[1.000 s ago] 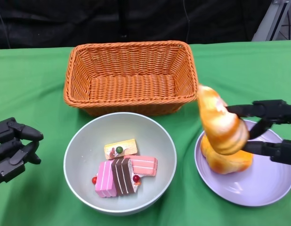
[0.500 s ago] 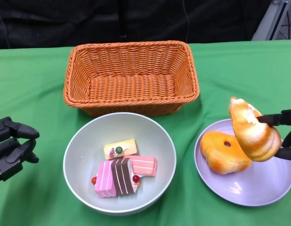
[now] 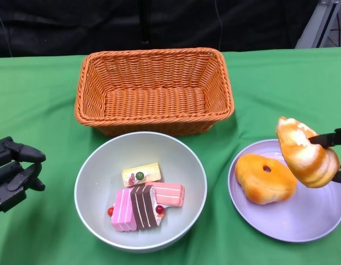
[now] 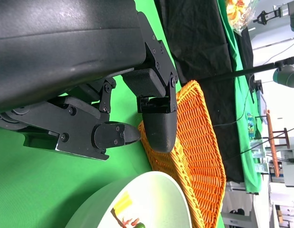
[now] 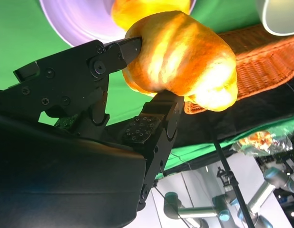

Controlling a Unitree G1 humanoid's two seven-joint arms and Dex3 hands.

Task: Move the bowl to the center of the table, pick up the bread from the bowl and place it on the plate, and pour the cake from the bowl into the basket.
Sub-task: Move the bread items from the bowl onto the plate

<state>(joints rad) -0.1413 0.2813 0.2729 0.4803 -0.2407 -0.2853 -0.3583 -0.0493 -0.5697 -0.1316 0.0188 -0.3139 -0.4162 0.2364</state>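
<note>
So, the bowl [image 3: 140,190] is parked mid-bench just in front of the basket [image 3: 154,88], so that step looks done. One bread roll [image 3: 265,178] is already lying on the plate [image 3: 303,221], and a second bread piece [image 3: 307,153] is gripped by the right hand [image 3: 339,157], held above the plate's far side and not yet set down. The left hand [image 3: 13,174] is kept off to the side with fingers loosely apart, nothing held. Cake slices [image 3: 143,201] are left in the bowl, so the pour into the basket isn't started yet.
</note>
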